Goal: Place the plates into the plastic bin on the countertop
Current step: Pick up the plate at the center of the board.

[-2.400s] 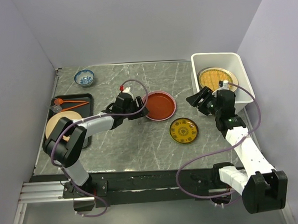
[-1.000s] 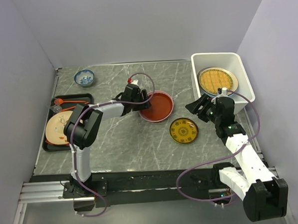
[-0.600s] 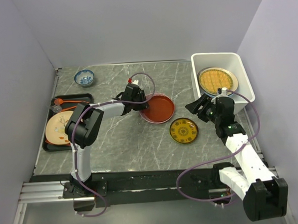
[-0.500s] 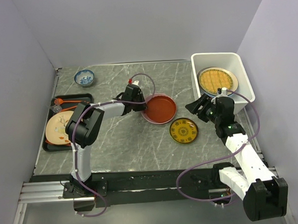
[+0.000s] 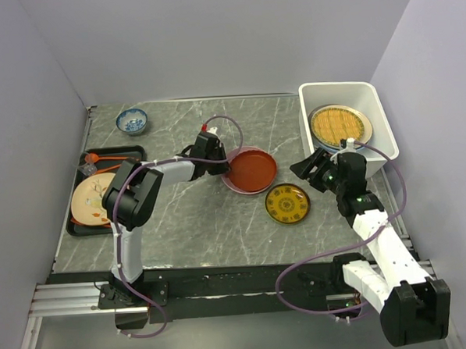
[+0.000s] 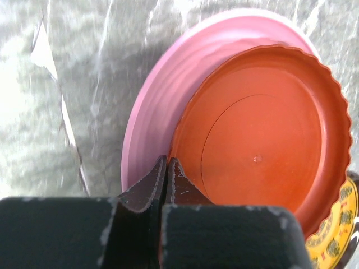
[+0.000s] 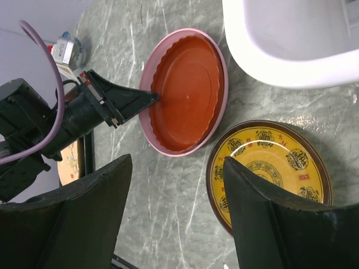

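A red-orange plate (image 5: 252, 170) (image 6: 258, 157) (image 7: 185, 95) lies inside a pink plate (image 6: 148, 112) (image 7: 168, 150) at mid-countertop, pushed towards the pink plate's right side. My left gripper (image 5: 221, 166) (image 6: 167, 163) (image 7: 152, 98) is shut on the red-orange plate's left rim. A small yellow-patterned plate (image 5: 287, 204) (image 7: 269, 168) lies just right of it. My right gripper (image 5: 311, 169) (image 7: 176, 161) hovers open beside the bin's front left corner, holding nothing. The white plastic bin (image 5: 307, 127) (image 7: 280, 50) at the back right holds a yellow woven-look plate (image 5: 341, 126).
A black tray (image 5: 136, 153) at the left edge carries a cream plate (image 5: 90, 199) and a red utensil. A small blue-and-white bowl (image 5: 132, 119) stands at the back left. Walls close in the dark grey countertop (image 5: 196, 223) on three sides.
My left gripper has shut on the red-orange plate's rim, and that plate has slid a little to the right over the pink one. The right arm has moved a little.
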